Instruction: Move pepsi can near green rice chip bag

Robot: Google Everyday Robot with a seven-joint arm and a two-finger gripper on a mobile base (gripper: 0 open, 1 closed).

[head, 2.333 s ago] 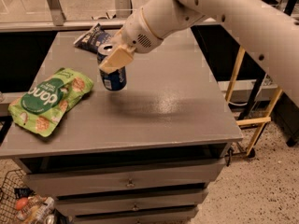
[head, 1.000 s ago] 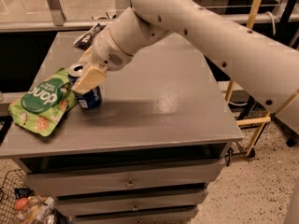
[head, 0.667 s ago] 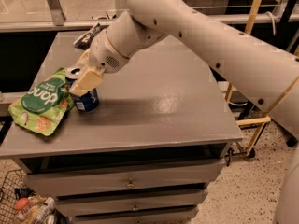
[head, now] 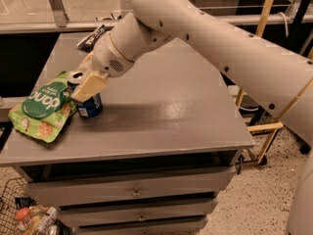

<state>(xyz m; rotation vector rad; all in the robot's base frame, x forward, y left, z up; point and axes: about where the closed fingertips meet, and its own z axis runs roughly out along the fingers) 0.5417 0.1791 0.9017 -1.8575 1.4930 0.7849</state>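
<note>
standing, long axis vertical: pepsi can [head: 90,107] | just beside green rice chip bag [head: 41,106] | pincer [head: 84,82] at its top, grip unclear

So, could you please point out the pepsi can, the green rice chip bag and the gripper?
pepsi can [head: 90,107]: camera view, blue side wall.
green rice chip bag [head: 41,102]: camera view, dark green logo.
gripper [head: 84,86]: camera view, its tip, at the can's top.
</note>
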